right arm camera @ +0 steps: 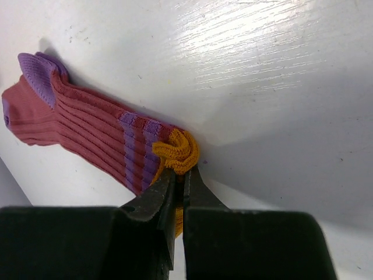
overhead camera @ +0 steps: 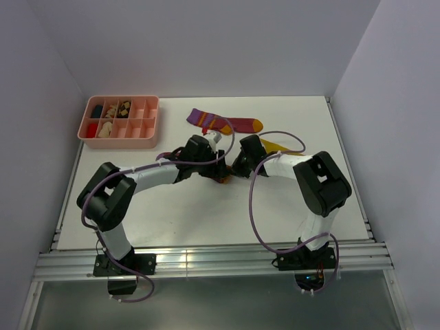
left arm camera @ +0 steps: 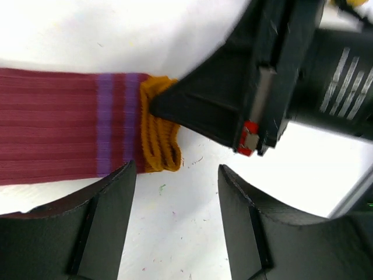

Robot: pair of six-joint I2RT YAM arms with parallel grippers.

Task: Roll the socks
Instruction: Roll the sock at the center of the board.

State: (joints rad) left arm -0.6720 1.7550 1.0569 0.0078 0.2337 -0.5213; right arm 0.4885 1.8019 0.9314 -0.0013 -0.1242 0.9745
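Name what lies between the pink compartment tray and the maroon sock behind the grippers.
Only bare white table separates them, as the top external view shows.

Lab bench (overhead camera: 206, 213) (plain white walls (overhead camera: 206, 48))

A pink tray (overhead camera: 118, 144), split into small compartments, sits at the far left corner of the white table (overhead camera: 206, 213). Its leftmost compartments hold small odds and ends: something dark blue (overhead camera: 97, 108), something red (overhead camera: 92, 126), and some pale cream pieces (overhead camera: 106, 128). Tan bits (overhead camera: 124, 107) lie further right. Up close the table is flecked with tiny coloured specks (left arm camera: 175, 233). A metal rail (overhead camera: 206, 262) runs along its near edge, and plain grey walls (overhead camera: 206, 41) close in the left, far and right sides.
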